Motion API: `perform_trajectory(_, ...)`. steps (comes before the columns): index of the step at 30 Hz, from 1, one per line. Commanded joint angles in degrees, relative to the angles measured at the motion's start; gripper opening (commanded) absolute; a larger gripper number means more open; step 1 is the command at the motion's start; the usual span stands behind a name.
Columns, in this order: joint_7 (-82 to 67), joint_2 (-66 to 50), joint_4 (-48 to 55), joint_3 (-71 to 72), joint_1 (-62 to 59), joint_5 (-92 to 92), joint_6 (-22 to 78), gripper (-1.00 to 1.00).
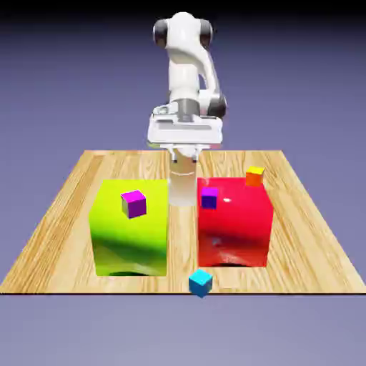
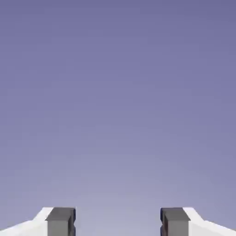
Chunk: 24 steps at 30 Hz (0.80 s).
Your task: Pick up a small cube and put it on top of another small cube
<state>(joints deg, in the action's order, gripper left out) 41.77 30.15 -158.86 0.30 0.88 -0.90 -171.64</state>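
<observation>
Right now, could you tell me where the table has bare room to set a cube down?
Bare wood on the table lies outside the green block and the red block. The gap between the blocks is narrow. The front strip is thin, and the cyan cube sits there.

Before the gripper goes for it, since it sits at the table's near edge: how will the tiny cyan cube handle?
The cyan cube looks rigid and flat-faced, so it likely slides rather than rolls. Being tiny, it is probably light. It sits at the table's near edge, so a nudge could drop it. The gripper is open, holding nothing.
</observation>
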Motion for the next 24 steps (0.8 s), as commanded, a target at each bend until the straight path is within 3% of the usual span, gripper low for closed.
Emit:
perform_trajectory(1,-0.6,-2.1,1.8,0.2,0.2,-0.7,2.0,0.00)
perform_trajectory(24,-13.7,-49.8,42.6,5.9,3.8,-17.9,47.1,0.00)
